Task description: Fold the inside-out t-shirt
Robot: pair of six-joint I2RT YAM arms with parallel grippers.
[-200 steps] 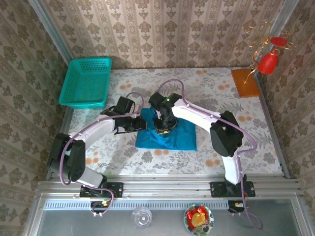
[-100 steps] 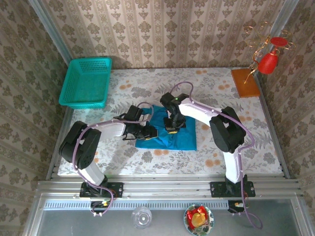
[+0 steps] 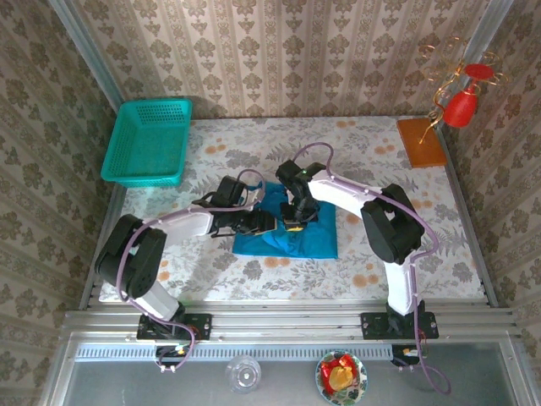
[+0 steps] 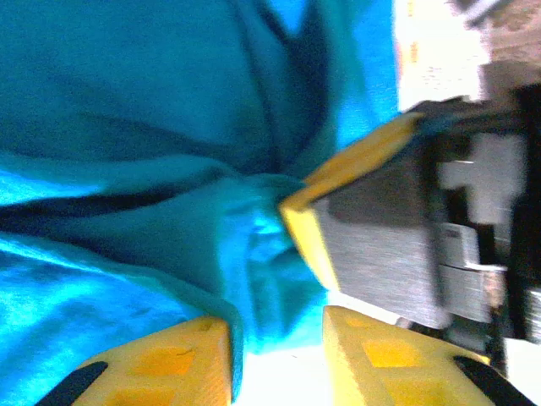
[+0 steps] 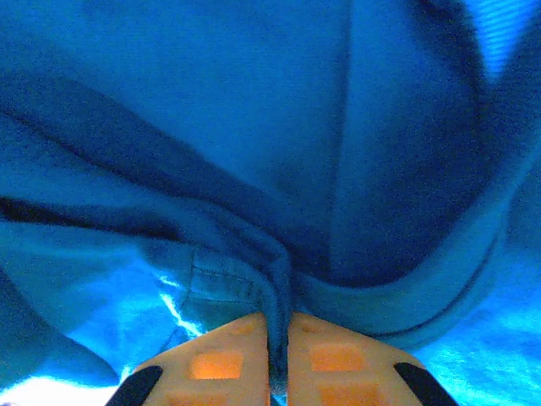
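Teal t-shirt (image 3: 297, 242) pinched by the right pincer (image 5: 280, 328); left pincer (image 4: 275, 340) parted.

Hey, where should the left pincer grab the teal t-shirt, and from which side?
Probably the bunched ridge near the t-shirt's middle, approached from the left and low. The right pincer is shut on a fold, so the cloth stands in a thin raised ridge that the left pincer, jaws apart, can straddle.
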